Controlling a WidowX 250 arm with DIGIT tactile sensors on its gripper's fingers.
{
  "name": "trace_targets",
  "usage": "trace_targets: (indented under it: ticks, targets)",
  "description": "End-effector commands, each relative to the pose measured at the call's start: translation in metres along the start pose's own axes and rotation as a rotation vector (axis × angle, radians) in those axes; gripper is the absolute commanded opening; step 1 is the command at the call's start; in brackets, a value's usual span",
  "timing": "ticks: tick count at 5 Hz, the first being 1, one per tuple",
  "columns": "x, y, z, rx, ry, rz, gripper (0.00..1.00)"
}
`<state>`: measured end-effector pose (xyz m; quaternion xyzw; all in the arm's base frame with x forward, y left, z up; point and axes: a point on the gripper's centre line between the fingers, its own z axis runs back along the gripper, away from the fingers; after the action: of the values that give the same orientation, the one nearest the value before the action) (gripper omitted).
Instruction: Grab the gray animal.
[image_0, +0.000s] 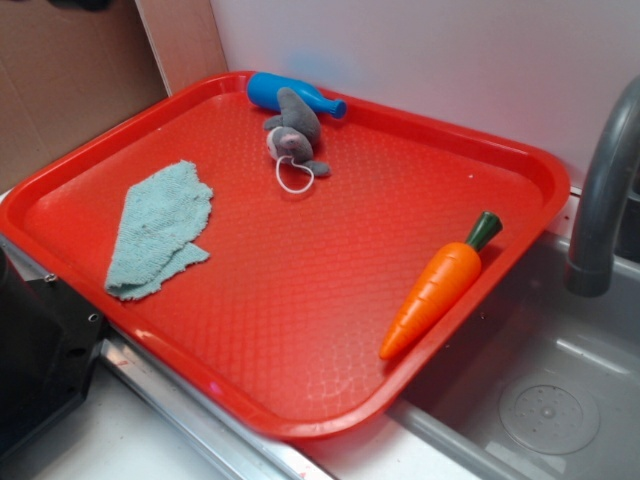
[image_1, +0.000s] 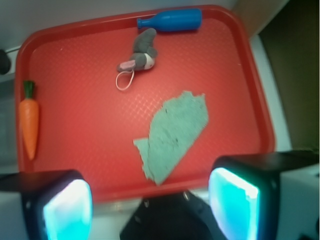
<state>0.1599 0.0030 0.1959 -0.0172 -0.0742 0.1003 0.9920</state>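
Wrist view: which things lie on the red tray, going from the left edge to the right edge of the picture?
Carrot → gray animal → light blue-green cloth. I leave out the blue bottle, because it spans above both the animal and the cloth, so its place in the order is unclear.

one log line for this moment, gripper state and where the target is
phase: pre-grasp | gripper: open, empty, above tray's near edge | gray animal: far side of red tray, touching blue bottle | contact: none
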Motion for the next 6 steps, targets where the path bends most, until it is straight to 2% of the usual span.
trace_targets:
  ticks: [1,2,3,4,5,6]
  targets:
    - [0.063,0.016,-0.043,-0.020,-0.114,0.073,1.00]
    - [0.087,0.014,-0.069,-0.056,-0.151,0.089,1.00]
    - [0.100,-0.002,-0.093,-0.123,-0.166,-0.002,1.00]
    - [0.109,-0.007,-0.111,-0.081,-0.155,0.012,1.00]
    - [0.113,-0.012,-0.141,-0.023,-0.104,-0.017,1.00]
    - [0.117,-0.022,-0.162,-0.016,-0.069,-0.058,1.00]
